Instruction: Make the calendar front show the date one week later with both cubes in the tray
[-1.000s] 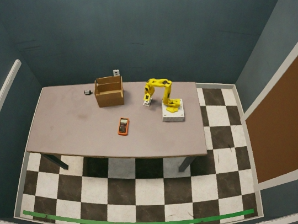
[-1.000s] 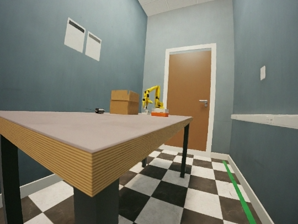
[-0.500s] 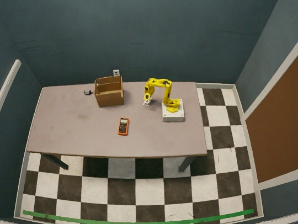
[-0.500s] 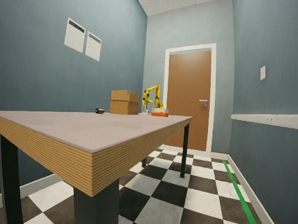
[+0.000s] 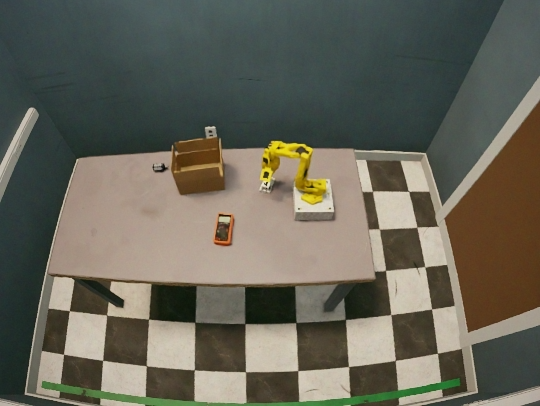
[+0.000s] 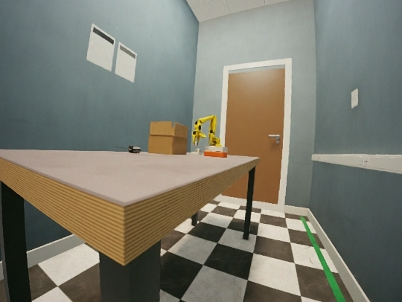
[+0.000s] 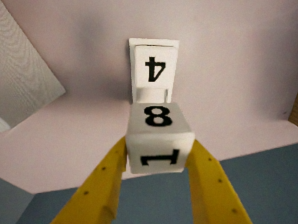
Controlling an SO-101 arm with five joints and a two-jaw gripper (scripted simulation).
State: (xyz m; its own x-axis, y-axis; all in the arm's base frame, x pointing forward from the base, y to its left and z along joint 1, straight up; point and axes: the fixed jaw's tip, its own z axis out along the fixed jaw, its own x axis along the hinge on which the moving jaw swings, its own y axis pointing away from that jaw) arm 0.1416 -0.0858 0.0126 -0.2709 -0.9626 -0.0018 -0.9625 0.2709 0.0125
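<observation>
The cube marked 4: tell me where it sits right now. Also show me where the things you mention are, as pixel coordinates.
In the wrist view, the cube marked 4 [image 7: 155, 67] sits in the white tray [image 7: 175, 43], just beyond the cube showing 8 and 1 [image 7: 161, 120] between the gripper's fingers.

Two white number cubes at the small white calendar tray
One white cube with black digits [image 7: 155, 67] sits in the white calendar tray [image 7: 132, 75] [image 5: 262, 190], its 4 upside down in the wrist view; the other white cube, showing a black 8 and 1 [image 7: 160, 137], is clamped by the end effector [image 7: 159, 152] above the tray.
</observation>
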